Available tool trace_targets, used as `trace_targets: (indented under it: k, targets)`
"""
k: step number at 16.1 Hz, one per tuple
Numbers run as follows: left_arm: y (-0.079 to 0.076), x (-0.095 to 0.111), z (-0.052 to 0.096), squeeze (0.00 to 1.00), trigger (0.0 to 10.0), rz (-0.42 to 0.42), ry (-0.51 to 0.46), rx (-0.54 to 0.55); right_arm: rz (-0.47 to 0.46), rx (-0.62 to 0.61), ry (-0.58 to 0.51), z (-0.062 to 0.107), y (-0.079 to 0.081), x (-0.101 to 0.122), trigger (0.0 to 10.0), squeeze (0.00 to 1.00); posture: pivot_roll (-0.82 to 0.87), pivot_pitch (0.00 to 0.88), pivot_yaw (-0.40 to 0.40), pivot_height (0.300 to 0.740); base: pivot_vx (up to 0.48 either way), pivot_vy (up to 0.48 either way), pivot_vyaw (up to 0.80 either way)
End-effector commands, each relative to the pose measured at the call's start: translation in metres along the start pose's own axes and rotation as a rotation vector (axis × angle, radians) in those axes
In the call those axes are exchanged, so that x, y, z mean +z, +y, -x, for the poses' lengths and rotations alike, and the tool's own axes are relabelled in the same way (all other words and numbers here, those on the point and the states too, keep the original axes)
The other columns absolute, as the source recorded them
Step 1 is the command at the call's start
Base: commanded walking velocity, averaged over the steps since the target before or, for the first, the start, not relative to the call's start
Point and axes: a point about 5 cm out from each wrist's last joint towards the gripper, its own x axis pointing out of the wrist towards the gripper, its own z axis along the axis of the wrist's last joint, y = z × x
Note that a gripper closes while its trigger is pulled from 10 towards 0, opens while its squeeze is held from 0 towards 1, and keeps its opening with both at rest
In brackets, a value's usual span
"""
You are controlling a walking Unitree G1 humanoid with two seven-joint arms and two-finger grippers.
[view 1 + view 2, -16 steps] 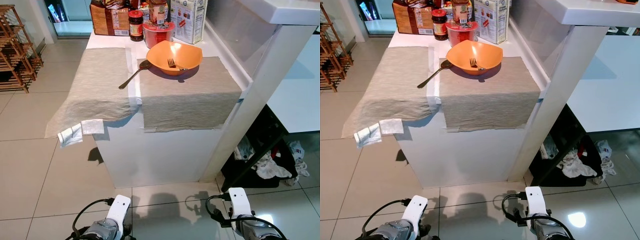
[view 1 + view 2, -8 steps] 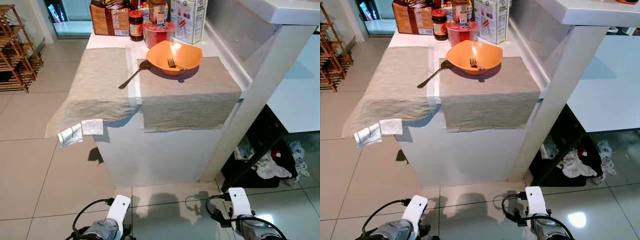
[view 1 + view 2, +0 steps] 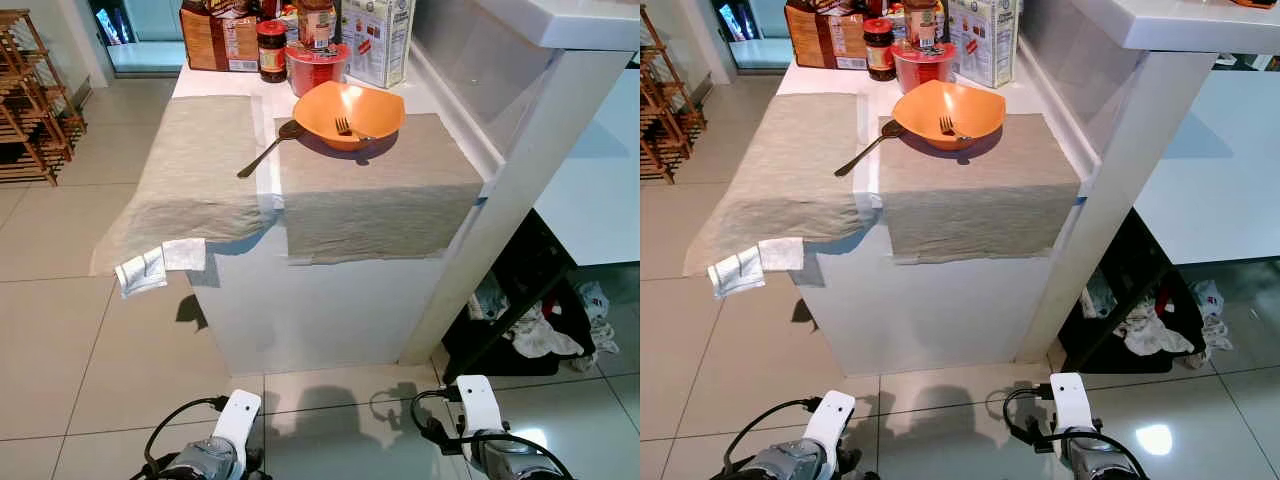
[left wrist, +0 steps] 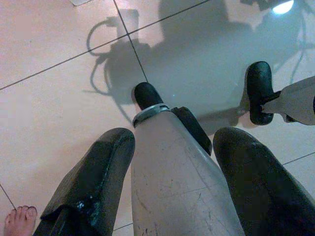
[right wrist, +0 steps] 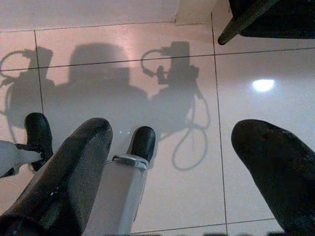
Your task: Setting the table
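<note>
Pale glossy floor tiles (image 3: 60, 330) all round, white counter (image 3: 300, 300) straight ahead with two grey linen placemats (image 3: 375, 185) side by side, front edges drooping over the end. Orange bowl (image 3: 349, 112) parked on the far end of the right-hand mat, small fork (image 3: 343, 125) lying inside it. Dark spoon (image 3: 262, 150) flat on the counter just left of the bowl, head nearly touching the rim, handle angled across the gap onto the left mat. Behind the bowl: red tub (image 3: 317, 66), dark jar with red lid (image 3: 271, 49), cereal boxes (image 3: 378, 38) at the back. Couple of white tags (image 3: 160, 262) dangling off the left mat's corner. Wooden rack (image 3: 30, 95) over on the far left, dark bin with crumpled rags (image 3: 535, 330) tucked under the right side.

Both arms just hanging low, well short of the counter. Left gripper (image 4: 174, 172) pointing at the floor, fingers (image 4: 96, 172) spread apart, nothing held, robot leg showing between them. Bare toes (image 4: 17, 219) of a person at the edge of that view. Right gripper (image 5: 184, 167) same deal, fingers (image 5: 74, 162) wide, holding nothing, over shadowed tile.
</note>
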Motion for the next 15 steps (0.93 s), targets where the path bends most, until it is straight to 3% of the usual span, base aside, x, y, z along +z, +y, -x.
trace_targets:
  k: [1,3,5,10,12,15]
  targets:
    - [0.000,-0.001,0.000,0.00,10.0,-0.014,-0.001,0.002,0.010,-0.008,0.017,0.001,-0.001,-0.004,10.0,0.00,-0.07,0.000,-0.009,0.740,0.000,0.000,0.00]
    - [0.001,0.005,0.000,0.00,10.0,-0.097,-0.056,0.017,0.001,0.002,-0.006,0.001,-0.001,-0.004,10.0,0.00,-0.07,0.000,-0.016,0.740,0.000,0.000,0.00]
    - [0.001,0.011,0.001,0.00,10.0,-0.112,-0.115,0.020,-0.040,0.015,-0.077,0.001,0.001,0.000,10.0,0.00,-0.06,0.000,-0.018,0.740,0.000,0.000,0.00]
    - [0.000,0.022,0.003,0.00,10.0,-0.090,-0.242,0.014,-0.027,0.036,-0.217,0.003,0.003,0.012,10.0,0.00,-0.06,0.000,-0.018,0.740,0.000,0.000,0.00]
    - [0.001,0.031,0.005,0.00,10.0,-0.148,-0.323,0.054,0.003,0.045,-0.286,0.005,0.004,0.018,10.0,0.00,-0.05,0.000,-0.020,0.740,0.000,0.000,0.00]
    - [0.001,0.040,0.009,0.00,10.0,-0.154,-0.428,0.082,0.018,0.011,-0.372,0.008,0.001,0.026,10.0,0.00,-0.05,0.000,-0.023,0.740,0.000,0.000,0.00]
